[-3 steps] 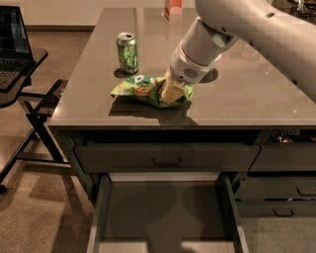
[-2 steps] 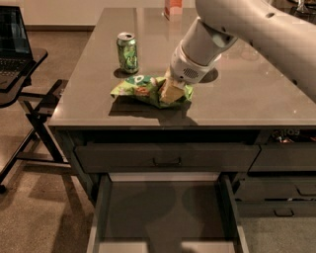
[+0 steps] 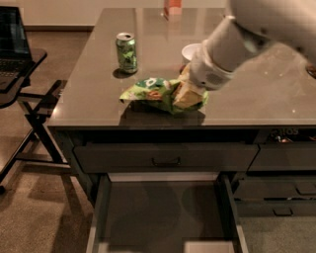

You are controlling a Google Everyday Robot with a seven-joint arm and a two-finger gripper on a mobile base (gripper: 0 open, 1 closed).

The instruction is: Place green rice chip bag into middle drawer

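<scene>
gripper (image 3: 186,94): pinching the green rice chip bag (image 3: 152,92) on the table (image 3: 256,101)
middle drawer (image 3: 163,217): open, below the gripper

— How many things on the table (image 3: 94,79)?
— One green rice chip bag (image 3: 150,91), with my one claw (image 3: 185,95) on it; one green can (image 3: 127,53); one white bowl (image 3: 189,50); one orange-red box.
— Drawers open?
— One, the middle drawer (image 3: 158,212).

A: What surrounds the gripper (image 3: 187,94)?
B: It sits low over a glossy grey counter (image 3: 89,99). Far to its left, a black stand (image 3: 39,106) holds a laptop (image 3: 11,39); below, speckled tan carpet (image 3: 44,212).
A: Behind it?
B: A pale wall (image 3: 64,12) with a dark baseboard (image 3: 59,28).
</scene>
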